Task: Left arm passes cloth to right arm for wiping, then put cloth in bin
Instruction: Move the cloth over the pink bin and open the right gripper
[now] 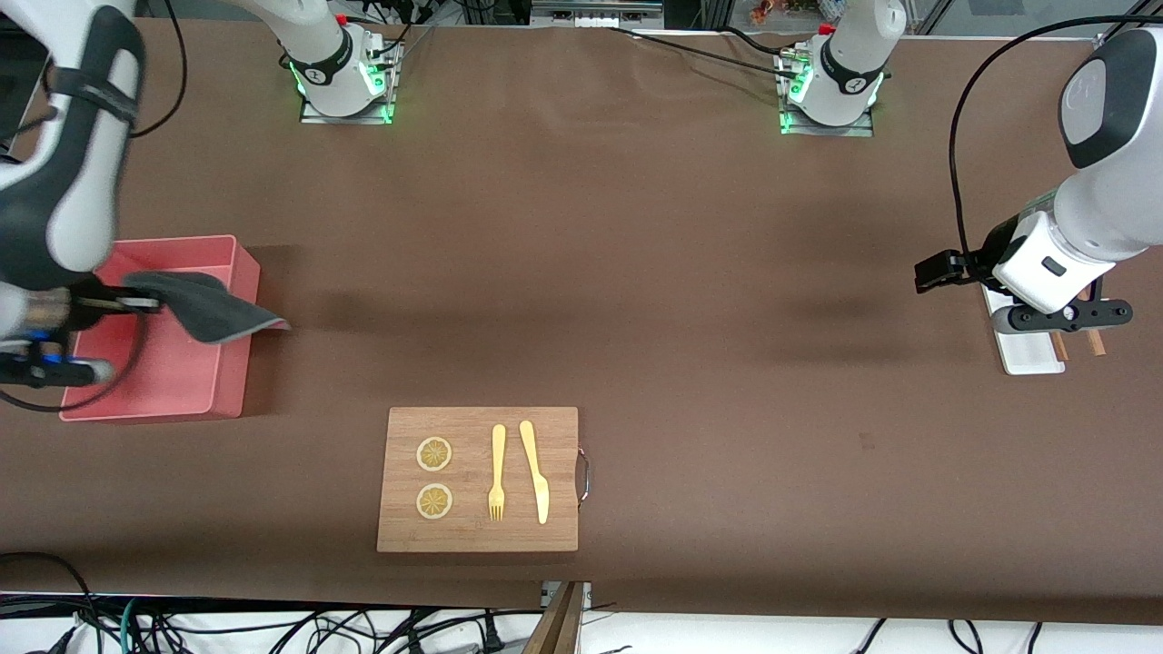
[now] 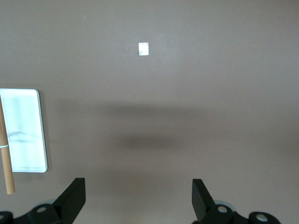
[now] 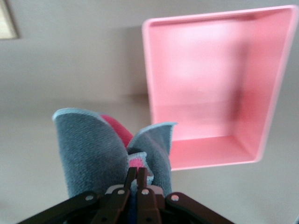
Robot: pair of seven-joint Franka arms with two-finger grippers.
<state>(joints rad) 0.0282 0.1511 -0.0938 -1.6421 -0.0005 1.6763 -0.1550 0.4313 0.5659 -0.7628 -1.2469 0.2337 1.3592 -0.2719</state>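
My right gripper (image 1: 136,301) is shut on the cloth (image 1: 218,312), a dark grey towel with a red reverse side. It holds the cloth in the air over the pink bin (image 1: 164,377), above the bin's wall toward the left arm's end. In the right wrist view the fingertips (image 3: 138,175) pinch the folded cloth (image 3: 86,144), and the empty bin (image 3: 212,84) shows beside it. My left gripper (image 1: 936,271) is open and empty and waits over the table at its own end. Its fingers (image 2: 74,198) stand wide apart over bare table.
A wooden board (image 1: 477,536) with two lemon slices, a yellow fork (image 1: 497,472) and a yellow knife (image 1: 535,470) lies nearer the front camera, mid-table. A small white tray (image 1: 1031,354) with wooden pegs lies beside the left gripper and shows in the left wrist view (image 2: 23,130).
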